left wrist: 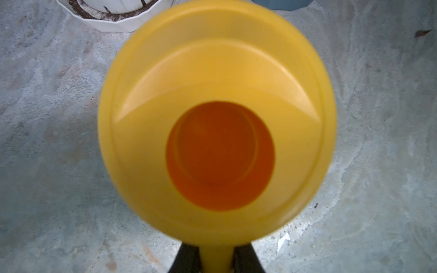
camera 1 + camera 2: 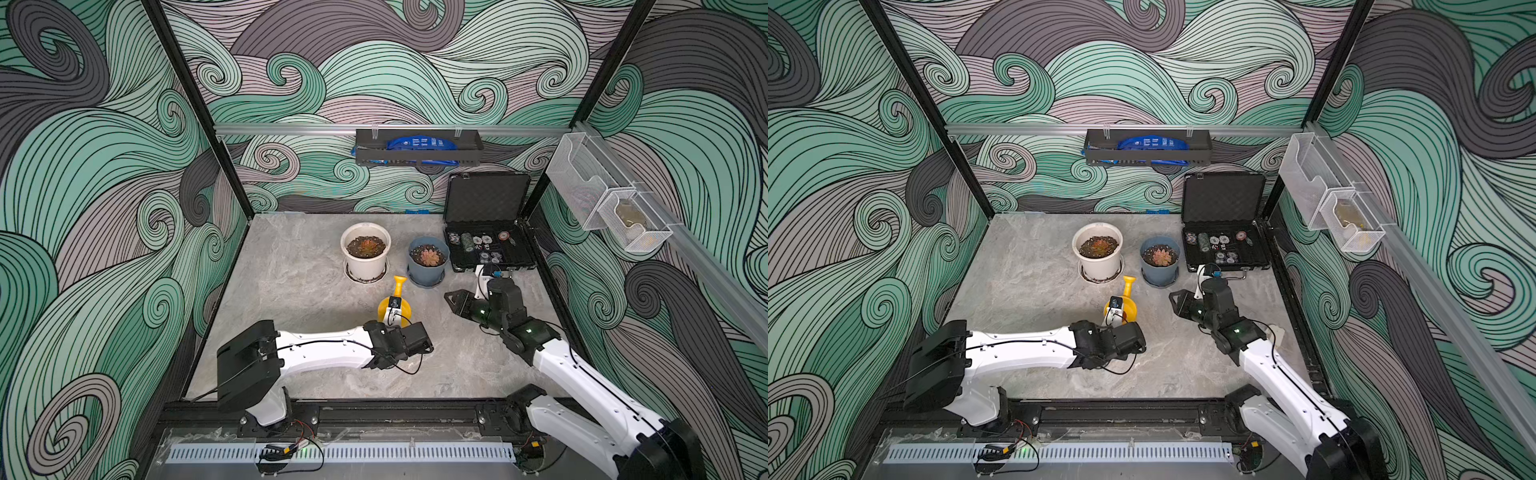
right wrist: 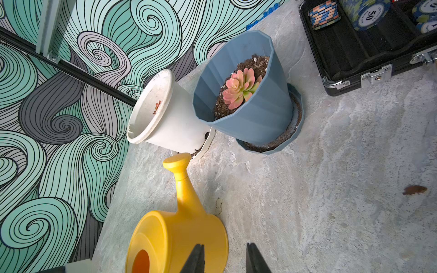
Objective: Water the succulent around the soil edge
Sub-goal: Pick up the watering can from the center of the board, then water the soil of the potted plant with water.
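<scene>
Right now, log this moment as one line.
left fingers: shut on handle of yellow plastic watering can | right fingers: open, empty | spout: short of red-orange succulent in tall white pot

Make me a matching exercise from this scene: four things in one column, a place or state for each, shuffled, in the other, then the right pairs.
Things:
1 watering can
2 red-orange succulent
3 pinkish succulent
4 black case

Places or states:
A in the blue-grey pot
B lid standing open
C handle clamped by the left gripper
D in the white pot

Pairs: 1-C, 2-D, 3-A, 4-B
</scene>
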Motion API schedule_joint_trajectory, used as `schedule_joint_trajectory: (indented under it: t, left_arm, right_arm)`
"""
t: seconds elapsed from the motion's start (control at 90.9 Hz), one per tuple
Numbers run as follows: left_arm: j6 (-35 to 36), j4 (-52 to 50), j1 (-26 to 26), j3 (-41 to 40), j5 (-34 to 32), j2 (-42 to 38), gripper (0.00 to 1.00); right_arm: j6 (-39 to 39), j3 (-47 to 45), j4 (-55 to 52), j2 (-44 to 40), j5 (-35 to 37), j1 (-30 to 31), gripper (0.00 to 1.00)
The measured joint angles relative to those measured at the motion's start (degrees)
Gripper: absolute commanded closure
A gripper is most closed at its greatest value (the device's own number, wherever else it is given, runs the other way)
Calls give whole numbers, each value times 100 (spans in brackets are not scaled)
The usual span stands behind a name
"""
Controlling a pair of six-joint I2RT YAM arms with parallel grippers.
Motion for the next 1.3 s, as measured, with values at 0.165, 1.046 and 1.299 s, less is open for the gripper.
schedule_joint_trajectory:
  t: [0.165,1.046,1.299]
  left_arm:
    - [466,-13,138,-214,28,-490,98]
    - [2651,-3119,1567,1038,1598,-2944,100]
    - [3032,-3641,2297,1611,2452,-2483,100]
  right_arm:
    - [0,0,0,0,-11,0,67]
    - [-74,114,114,385,-345,284,70]
    - [-140,350,269,649,-179,953,70]
